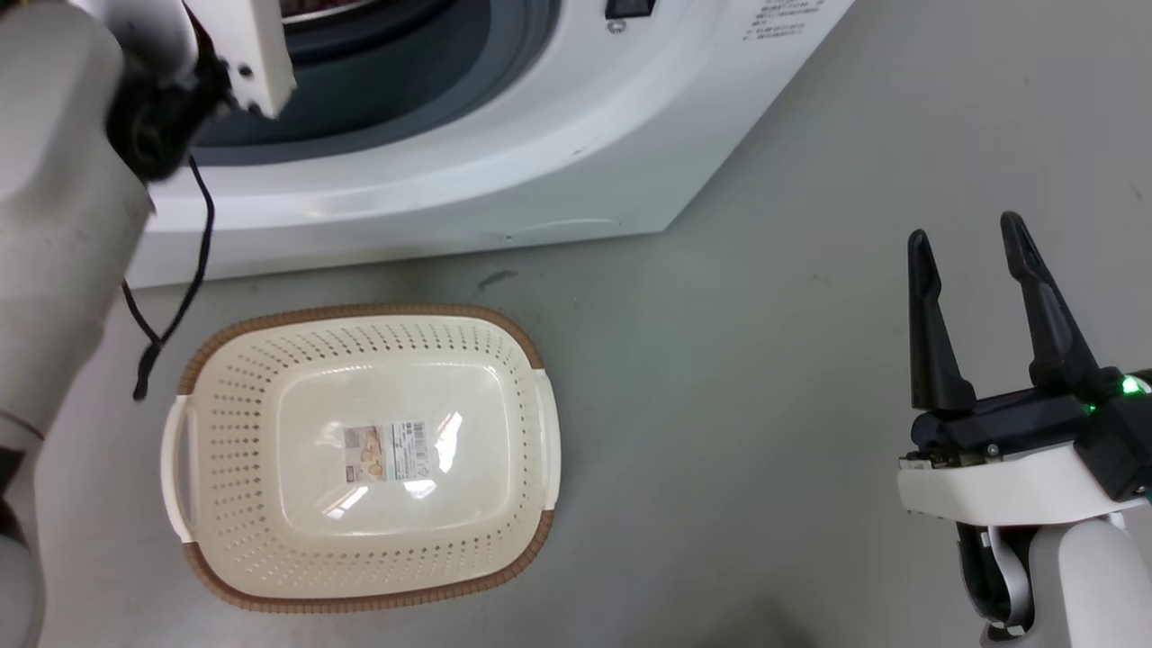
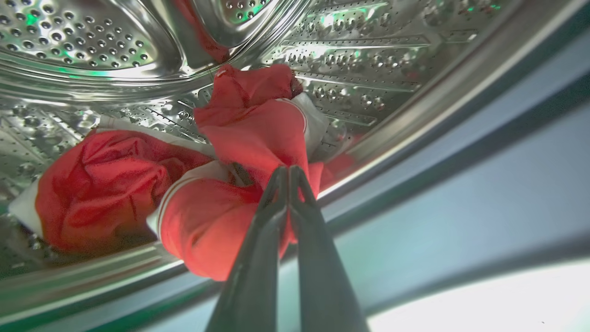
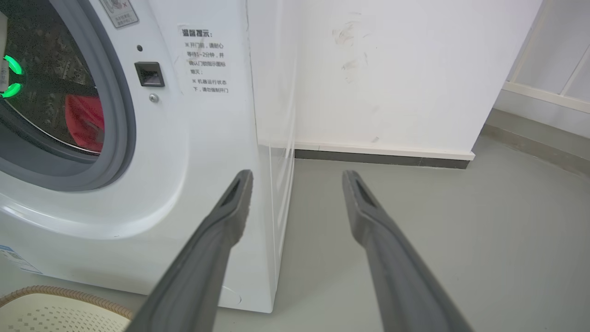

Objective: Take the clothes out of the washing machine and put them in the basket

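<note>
Left wrist view: left hand (image 2: 288, 171) clenched on red clothes (image 2: 256, 131); right hand (image 1: 964, 228) released

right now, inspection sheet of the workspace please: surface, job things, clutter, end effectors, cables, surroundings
surface: grey floor, faint scuff by the machine
job's things: two red clothes in the washing machine drum; basket on the floor before it, no clothes in it
clutter: nothing seen
end effectors: left end effector shut on the clothes at the drum's mouth; right end effector open above the floor
cables: black cable hanging from the left arm
surroundings: white wall with dark baseboard
</note>
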